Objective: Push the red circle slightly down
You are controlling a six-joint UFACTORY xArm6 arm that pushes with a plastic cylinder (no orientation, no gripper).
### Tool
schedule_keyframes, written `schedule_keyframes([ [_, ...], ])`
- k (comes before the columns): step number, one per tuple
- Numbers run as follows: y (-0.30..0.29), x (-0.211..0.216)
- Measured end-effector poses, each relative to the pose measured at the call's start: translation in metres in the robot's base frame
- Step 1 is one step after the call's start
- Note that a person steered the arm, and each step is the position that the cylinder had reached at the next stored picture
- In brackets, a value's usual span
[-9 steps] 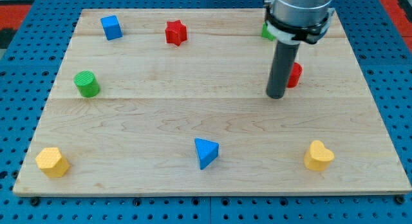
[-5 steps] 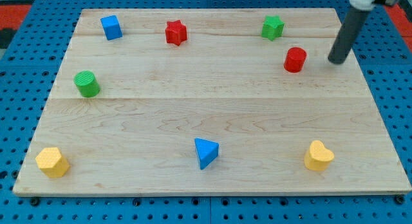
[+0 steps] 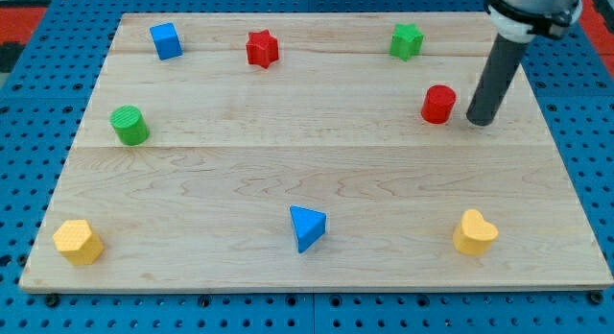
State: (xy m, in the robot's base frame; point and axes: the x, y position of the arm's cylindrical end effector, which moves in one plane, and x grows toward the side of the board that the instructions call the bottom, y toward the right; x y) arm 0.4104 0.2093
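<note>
My tip (image 3: 480,121) is being held on the wooden board (image 3: 288,171), just to the right of the red circle (image 3: 438,104), apart from it, nothing gripped since it is a bare rod. Green star (image 3: 407,40) is seen up-left of the tip, yellow heart (image 3: 475,231) below it. Far left: red star (image 3: 261,48), blue cube (image 3: 166,40), green cylinder (image 3: 129,125), yellow hexagon (image 3: 77,241); blue triangle (image 3: 307,226) bottom centre. The board is being framed by blue pegboard (image 3: 29,180).

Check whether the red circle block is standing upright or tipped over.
Upright: the red circle block shows its flat round top facing up. My tip sits just to its right, apart.
</note>
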Motion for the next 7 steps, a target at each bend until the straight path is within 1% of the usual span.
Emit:
schedule_keyframes([
  [1, -0.011, -0.067],
  [2, -0.082, -0.067],
  [3, -0.057, -0.033],
  [4, -0.056, -0.044],
  [5, -0.018, -0.078],
  [6, -0.006, -0.022],
  [7, -0.028, -0.012],
])
